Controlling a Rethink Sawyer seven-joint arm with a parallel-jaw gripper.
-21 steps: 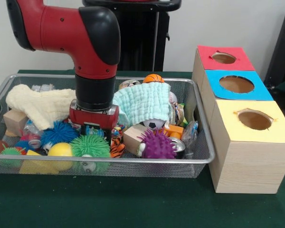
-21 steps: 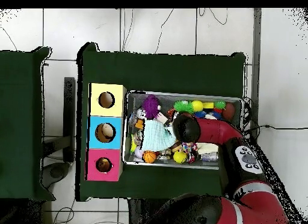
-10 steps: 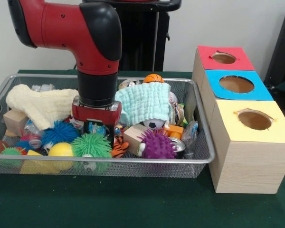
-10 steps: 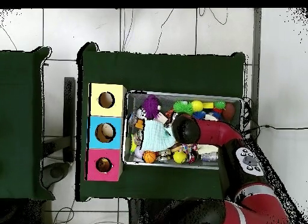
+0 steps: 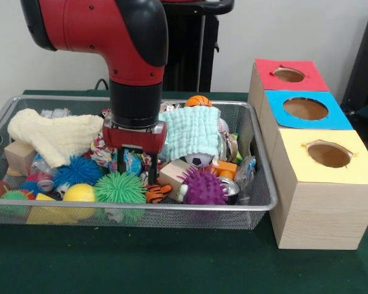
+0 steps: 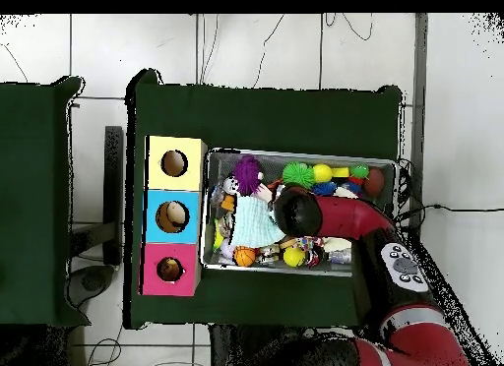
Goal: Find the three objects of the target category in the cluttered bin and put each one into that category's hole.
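Your gripper (image 5: 137,169) rose slightly within the bin (image 5: 257,205) and shifted toward the boxes; its jaws stood apart, apparently empty, so nothing was picked.

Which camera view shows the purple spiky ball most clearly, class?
The front view: the purple spiky ball sits unobstructed near the bin's front rim. The overhead view shows it only as a small purple blob by the yellow box.

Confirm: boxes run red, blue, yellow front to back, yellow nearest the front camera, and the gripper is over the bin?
Nearly. The front view shows yellow box nearest, then blue box, red box farthest, so your order is reversed. The gripper is indeed over the bin.
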